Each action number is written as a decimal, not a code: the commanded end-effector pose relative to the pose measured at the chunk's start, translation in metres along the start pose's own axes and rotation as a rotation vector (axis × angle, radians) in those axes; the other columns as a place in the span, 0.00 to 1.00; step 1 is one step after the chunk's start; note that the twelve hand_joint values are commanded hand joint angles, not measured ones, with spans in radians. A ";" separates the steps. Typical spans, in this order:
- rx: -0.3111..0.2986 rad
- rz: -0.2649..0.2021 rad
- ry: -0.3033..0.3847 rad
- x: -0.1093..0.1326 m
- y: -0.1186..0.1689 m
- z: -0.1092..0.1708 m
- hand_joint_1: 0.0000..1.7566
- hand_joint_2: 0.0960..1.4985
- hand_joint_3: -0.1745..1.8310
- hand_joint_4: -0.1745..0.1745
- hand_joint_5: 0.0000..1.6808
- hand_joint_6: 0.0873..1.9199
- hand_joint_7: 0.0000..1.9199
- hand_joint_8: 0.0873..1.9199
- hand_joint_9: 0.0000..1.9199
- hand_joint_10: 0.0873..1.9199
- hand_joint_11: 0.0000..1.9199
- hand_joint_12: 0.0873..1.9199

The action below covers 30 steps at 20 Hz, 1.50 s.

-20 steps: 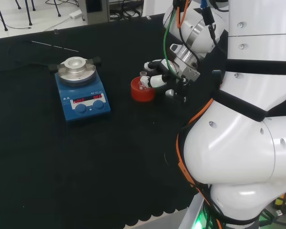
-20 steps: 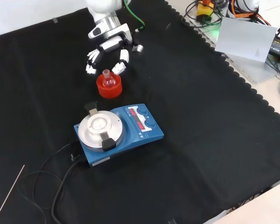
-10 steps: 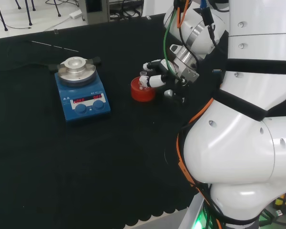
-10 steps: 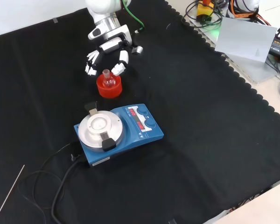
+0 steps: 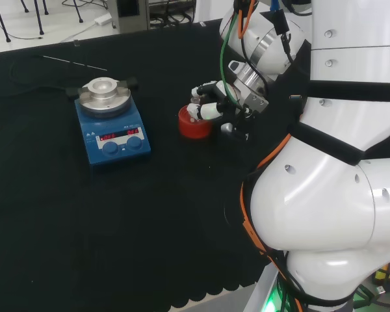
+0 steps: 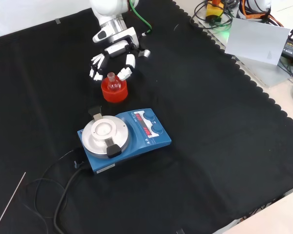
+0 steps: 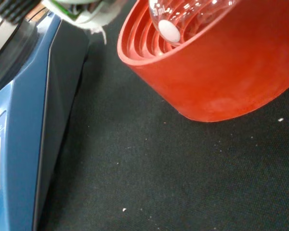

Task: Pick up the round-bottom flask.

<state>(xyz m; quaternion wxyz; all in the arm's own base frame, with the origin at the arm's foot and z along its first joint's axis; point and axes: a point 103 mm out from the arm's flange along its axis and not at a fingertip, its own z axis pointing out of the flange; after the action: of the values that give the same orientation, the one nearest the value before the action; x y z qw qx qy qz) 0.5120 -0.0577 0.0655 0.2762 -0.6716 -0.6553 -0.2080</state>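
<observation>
A small clear round-bottom flask [image 6: 112, 83] sits upright in a red ribbed ring stand [image 6: 115, 93], also seen as the stand [image 5: 194, 127] in the head view. The hand [image 6: 113, 50] hangs just beyond and above it, open. Its fingers [image 6: 95, 66] reach down on one side of the flask's neck and its thumb [image 6: 125, 71] on the other, both with a small gap to the glass. From the head view the hand [image 5: 216, 105] reaches over the stand's right rim. In the wrist view the flask's bulb [image 7: 183, 14] rests in the red stand [image 7: 221, 72].
A blue magnetic stirrer [image 6: 123, 138] with a round metal plate stands close in front of the stand in the front view, with its cable [image 6: 58, 195] trailing off to the left. A thin rod [image 5: 75, 64] lies far back on the cloth in the head view.
The hand has edged slightly closer over the flask, fingers and thumb now nearer its neck. Flask, stand and stirrer have stayed put.
</observation>
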 end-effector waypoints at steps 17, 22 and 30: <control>-0.008 0.005 -0.016 0.006 0.004 0.005 0.48 0.38 0.45 0.53 0.36 0.32 0.17 0.25 0.24 0.26 0.00 0.69; -0.013 0.007 -0.018 0.003 0.003 0.001 0.49 0.39 0.45 0.52 0.36 0.33 0.17 0.25 0.25 0.26 0.00 0.70; -0.019 0.009 -0.034 0.004 0.004 0.004 0.50 0.40 0.45 0.52 0.38 0.35 0.18 0.25 0.25 0.26 0.01 0.70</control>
<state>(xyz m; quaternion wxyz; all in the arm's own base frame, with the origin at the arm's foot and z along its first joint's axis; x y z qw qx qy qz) 0.5159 -0.0516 0.0650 0.2632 -0.6781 -0.6558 -0.2021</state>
